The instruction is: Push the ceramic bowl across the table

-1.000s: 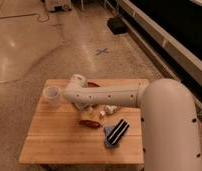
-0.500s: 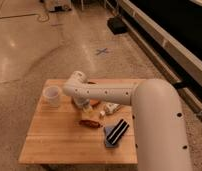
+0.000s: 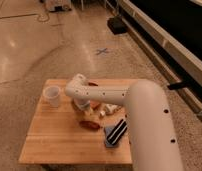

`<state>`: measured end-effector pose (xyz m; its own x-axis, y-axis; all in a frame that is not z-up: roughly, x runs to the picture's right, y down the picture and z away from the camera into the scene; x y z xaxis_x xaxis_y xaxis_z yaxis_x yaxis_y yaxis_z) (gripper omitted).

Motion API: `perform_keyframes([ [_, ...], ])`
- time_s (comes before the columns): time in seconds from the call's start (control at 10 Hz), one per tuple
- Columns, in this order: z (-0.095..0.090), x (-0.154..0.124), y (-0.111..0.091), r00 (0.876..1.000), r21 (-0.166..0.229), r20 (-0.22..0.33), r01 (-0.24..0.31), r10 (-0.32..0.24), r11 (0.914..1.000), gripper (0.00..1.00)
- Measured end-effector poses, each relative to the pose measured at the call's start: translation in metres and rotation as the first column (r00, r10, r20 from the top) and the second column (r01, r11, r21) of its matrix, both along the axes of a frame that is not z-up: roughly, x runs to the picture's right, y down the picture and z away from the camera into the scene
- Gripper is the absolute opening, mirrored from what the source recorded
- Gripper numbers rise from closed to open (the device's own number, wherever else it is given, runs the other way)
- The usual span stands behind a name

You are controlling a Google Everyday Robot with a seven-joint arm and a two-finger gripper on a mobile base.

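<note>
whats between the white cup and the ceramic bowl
Camera view: the end effector, down at the ceramic bowl's left part, and a bare strip of table beside the cup.

No readable text or brands — only a blue X mark (image 3: 101,51) on the floor (image 3: 24,45), gripper (image 3: 83,107) low over the table (image 3: 49,135).

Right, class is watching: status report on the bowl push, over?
Gripper low over the table, next to the ceramic bowl. Bowl largely hidden behind the arm. Small dark red object lies just in front; cup off to the side.
</note>
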<state>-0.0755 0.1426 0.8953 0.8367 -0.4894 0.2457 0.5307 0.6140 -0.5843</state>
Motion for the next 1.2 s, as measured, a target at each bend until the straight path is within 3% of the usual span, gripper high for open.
perform_keyframes([
  [0.5, -0.029, -0.023, 0.019, 0.999, 0.007, 0.026, 0.032, -0.032, 0.9995, 0.68],
  [1.2, -0.049, -0.029, 0.033, 0.997, 0.012, 0.044, 0.062, -0.063, 0.9980, 0.68],
])
